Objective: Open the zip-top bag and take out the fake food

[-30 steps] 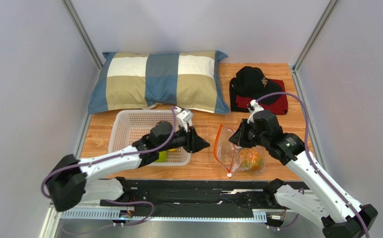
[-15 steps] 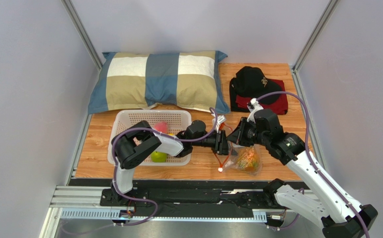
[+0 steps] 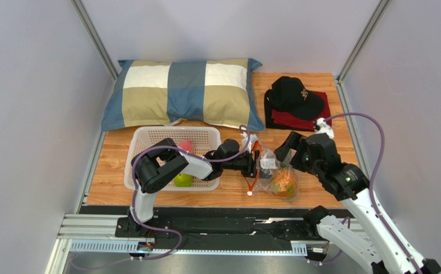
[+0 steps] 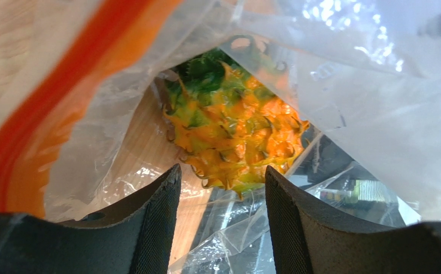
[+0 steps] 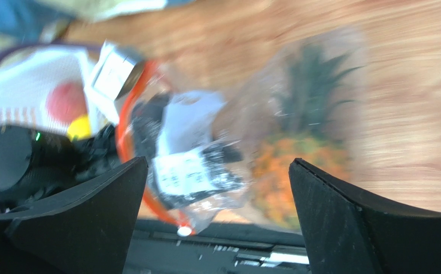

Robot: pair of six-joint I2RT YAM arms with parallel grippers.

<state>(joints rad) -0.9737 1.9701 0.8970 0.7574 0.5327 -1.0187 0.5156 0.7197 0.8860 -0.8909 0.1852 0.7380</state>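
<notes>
The zip-top bag (image 3: 269, 171) lies on the wood near the table's front edge, its red-orange zip strip (image 4: 34, 125) parted and the white slider tab (image 5: 184, 230) at the near end. Inside it lies a small orange pineapple (image 4: 234, 137) with green leaves. My left gripper (image 3: 256, 163) reaches into the bag's mouth and stands open (image 4: 221, 178), its fingertips just short of the pineapple and touching nothing. My right gripper (image 3: 286, 152) hovers wide open (image 5: 218, 161) above the bag's right side, holding nothing. A green apple (image 3: 183, 180) and a pink peach (image 3: 185, 146) sit in the basket.
The white perforated basket (image 3: 148, 149) stands left of the bag, under my left arm. A checked pillow (image 3: 183, 94) lies across the back. A black cap on red cloth (image 3: 294, 103) is at the back right. The black rail (image 3: 217, 222) runs along the front edge.
My right gripper let go of the bag, opened wide and drew back to the right. My left arm reached down into the bag's mouth, opening wider. The bag sagged flatter.
</notes>
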